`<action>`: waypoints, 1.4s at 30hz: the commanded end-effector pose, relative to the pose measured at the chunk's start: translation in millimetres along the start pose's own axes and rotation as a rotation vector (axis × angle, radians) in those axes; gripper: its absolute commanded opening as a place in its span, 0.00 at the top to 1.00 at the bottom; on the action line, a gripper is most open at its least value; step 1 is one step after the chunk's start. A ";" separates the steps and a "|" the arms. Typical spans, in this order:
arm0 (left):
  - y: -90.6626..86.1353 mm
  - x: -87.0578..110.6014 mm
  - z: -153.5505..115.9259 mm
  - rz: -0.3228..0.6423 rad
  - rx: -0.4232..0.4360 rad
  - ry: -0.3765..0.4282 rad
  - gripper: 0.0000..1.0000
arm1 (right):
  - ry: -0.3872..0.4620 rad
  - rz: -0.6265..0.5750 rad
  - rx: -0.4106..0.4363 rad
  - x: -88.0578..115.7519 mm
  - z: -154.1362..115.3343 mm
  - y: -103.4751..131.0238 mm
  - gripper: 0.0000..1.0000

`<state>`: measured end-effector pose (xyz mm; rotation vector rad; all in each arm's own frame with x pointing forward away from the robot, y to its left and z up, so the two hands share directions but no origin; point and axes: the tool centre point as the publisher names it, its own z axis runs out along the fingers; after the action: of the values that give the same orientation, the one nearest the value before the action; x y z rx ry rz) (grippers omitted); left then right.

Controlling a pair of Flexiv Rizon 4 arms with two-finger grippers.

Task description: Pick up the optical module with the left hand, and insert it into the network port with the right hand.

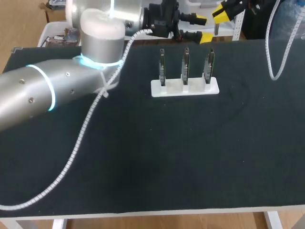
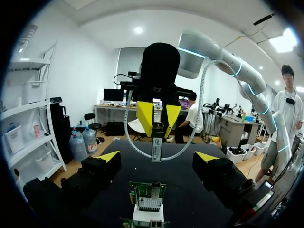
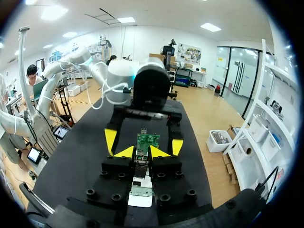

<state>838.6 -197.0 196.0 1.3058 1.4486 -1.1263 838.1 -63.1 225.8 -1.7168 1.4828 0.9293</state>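
The optical module (image 2: pixel 156 141), a slim metal bar, hangs tip-down in my right gripper (image 2: pixel 158 121), which is shut on it. In the right wrist view the module (image 3: pixel 141 167) sits between my right gripper's (image 3: pixel 142 153) yellow tips. My left gripper (image 2: pixel 157 159) faces it, open wide with one finger on each side and not touching. Under both stands a white holder (image 1: pixel 185 87) carrying three upright network cards (image 1: pixel 185 67). The nearest green card (image 2: pixel 148 194) is just below the module. In the head view both grippers hover at the table's far edge, left (image 1: pixel 202 28) and right (image 1: pixel 224 13).
My left arm (image 1: pixel 52 90) lies across the table's left half, trailing a white coiled cable (image 1: pixel 76 148) toward the front edge. Another white cable (image 1: pixel 274 52) hangs at the far right. The table top is a black mat (image 1: pixel 190 157).
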 end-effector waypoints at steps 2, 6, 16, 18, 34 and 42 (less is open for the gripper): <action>-8.5 -2.0 -15.0 0.001 -0.029 0.071 0.00 | -0.004 -0.003 -0.853 0.3 -1.8 -7.8 1.00; -7.6 -2.1 -18.5 0.001 -0.029 0.101 0.00 | -0.007 -0.009 -0.856 0.0 -1.7 -7.1 1.00; -7.2 4.0 -21.3 -0.048 -0.019 0.177 0.00 | -0.008 -0.008 -0.860 0.3 -0.8 -7.3 1.00; -7.6 7.9 -20.5 -0.055 -0.013 0.216 0.00 | -0.008 -0.008 -0.860 0.4 -0.6 -7.4 1.00; -10.6 22.9 -27.4 -0.073 -0.039 0.269 0.00 | -0.014 -0.012 -0.858 0.1 0.5 -8.0 1.00; -11.5 23.2 -31.5 -0.070 -0.048 0.272 0.00 | -0.013 -0.014 -0.856 -0.4 0.7 -7.4 1.00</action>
<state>827.3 -163.4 179.6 1.4289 1.7196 -0.9863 837.3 -61.0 225.3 -1.7125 1.4666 0.9387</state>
